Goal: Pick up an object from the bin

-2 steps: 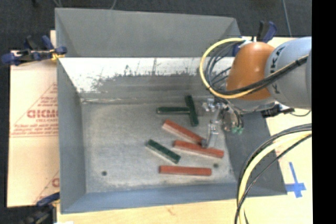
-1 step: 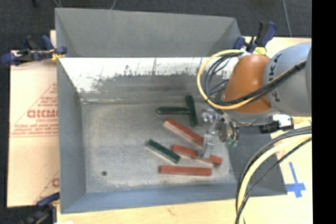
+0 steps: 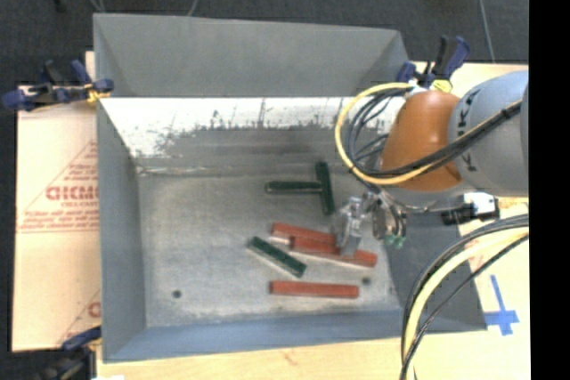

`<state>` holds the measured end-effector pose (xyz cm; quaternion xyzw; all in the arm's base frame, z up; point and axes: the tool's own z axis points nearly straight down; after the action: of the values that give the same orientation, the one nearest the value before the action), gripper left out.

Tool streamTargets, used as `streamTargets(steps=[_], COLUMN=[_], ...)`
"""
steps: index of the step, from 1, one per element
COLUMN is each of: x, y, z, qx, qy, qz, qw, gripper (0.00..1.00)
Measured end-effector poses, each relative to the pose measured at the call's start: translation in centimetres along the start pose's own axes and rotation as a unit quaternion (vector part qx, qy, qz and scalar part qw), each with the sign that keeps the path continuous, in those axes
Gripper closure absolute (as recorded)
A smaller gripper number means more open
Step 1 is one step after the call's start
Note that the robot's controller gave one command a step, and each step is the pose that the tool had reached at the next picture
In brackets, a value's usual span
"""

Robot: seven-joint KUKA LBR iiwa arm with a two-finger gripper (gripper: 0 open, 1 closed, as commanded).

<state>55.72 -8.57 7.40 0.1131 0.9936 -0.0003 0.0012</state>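
End effector low over a red bar on the 3 o'clock side of the bin

Arm reaches in from 3 o'clock, its orange cover [image 3: 426, 142] and looped cables [image 3: 356, 125] hanging over that edge of the grey bin [image 3: 240, 58]. The end effector [image 3: 354, 227] is down near the floor, directly above the 3 o'clock end of a long red bar [image 3: 307, 238] that lies slanted across the floor. From where I stand I cannot tell whether it is open or closed, or whether it has hold of anything.

Just toward 12 o'clock from it lie two dark green bars forming a T. Toward 8 o'clock from the long red bar, close beside it, sits a short dark green bar [image 3: 278, 255]. A second red bar [image 3: 313, 287] lies flat toward 6 o'clock, apart from the others.
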Motion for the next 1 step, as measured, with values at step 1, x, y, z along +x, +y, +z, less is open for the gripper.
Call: streamTargets(steps=[1], x=[0.00], y=[-0.03], z=[0.23], qx=[0.001], qy=[-0.0021], qz=[-0.001], qw=[1.0000], gripper=[0.00])
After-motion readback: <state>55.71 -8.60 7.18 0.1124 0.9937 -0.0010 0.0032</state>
